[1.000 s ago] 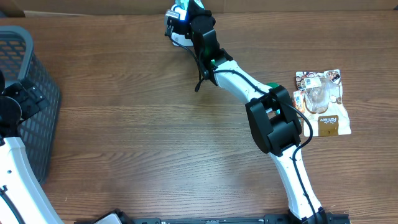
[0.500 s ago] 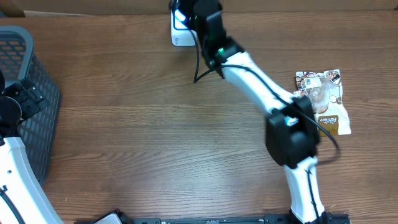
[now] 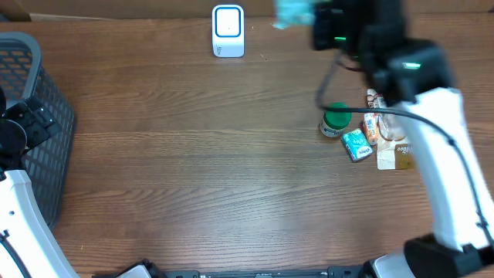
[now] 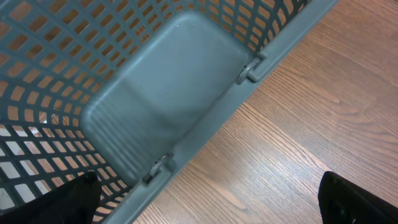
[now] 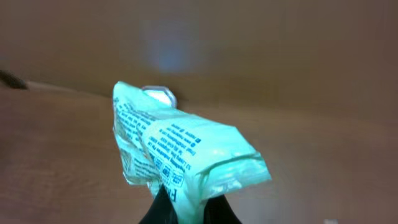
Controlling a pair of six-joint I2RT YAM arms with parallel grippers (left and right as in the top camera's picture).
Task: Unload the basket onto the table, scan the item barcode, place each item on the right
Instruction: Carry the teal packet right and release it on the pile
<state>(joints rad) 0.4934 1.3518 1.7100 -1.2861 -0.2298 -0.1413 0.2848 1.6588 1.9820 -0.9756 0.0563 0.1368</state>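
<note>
The item is a mint-green packet [image 5: 186, 155] with dark print, pinched at its lower end by my shut right gripper [image 5: 189, 211]. In the overhead view the packet [image 3: 293, 11] is a blurred green patch held above the table's back edge. My right gripper [image 3: 310, 20] is to the right of the white scanner [image 3: 228, 31] with its blue-rimmed window. My left gripper [image 4: 211, 208] is open and empty over the rim of the grey basket [image 4: 174, 81].
The mesh basket [image 3: 35, 85] stands at the left edge beside my left arm [image 3: 19, 135]. At the right lie a green-lidded jar [image 3: 336, 121], a small teal box [image 3: 356, 144], snack packets [image 3: 378, 127] and a brown pouch [image 3: 397, 157].
My right arm has swung from in front of the scanner to the right and up, carrying the green packet. This uncovered the scanner and the jar and teal box. The left arm has not moved.
</note>
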